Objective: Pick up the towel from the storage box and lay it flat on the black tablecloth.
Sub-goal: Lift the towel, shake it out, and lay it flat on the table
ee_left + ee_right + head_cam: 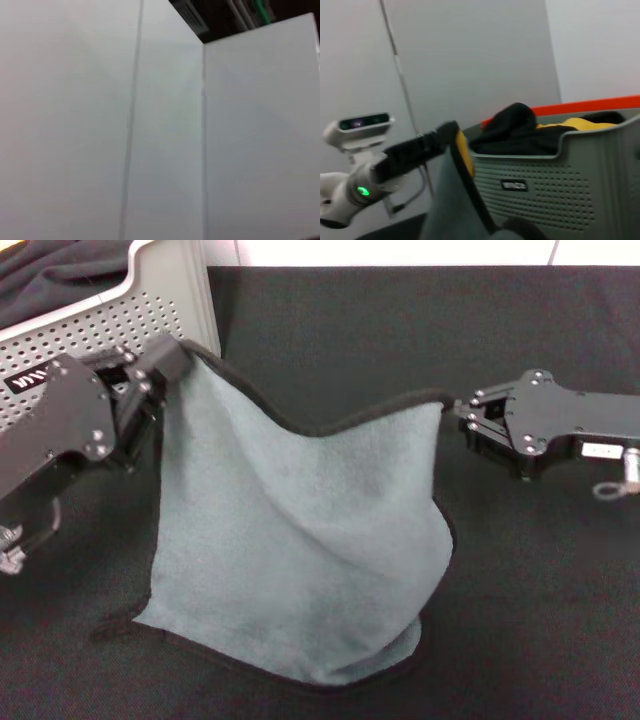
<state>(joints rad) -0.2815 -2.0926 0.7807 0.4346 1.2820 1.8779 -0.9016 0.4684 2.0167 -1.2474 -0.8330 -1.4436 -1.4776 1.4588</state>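
left gripper (165, 365) jaws clamp towel (300, 540) corner | right gripper (462, 418) jaws apparently pinch opposite corner | hem touches black tablecloth (540, 620)

the storage box (120, 310) is cut off by the head view's top and left edges, its label (30, 378) half covered by the left gripper (165, 365). both grippers' jaws are visible where they meet the towel's corners. the right gripper (462, 418) runs off the right edge. the left wrist view shows mostly blank white panels (100, 125). the box's label text (514, 185) is too blurred to read.
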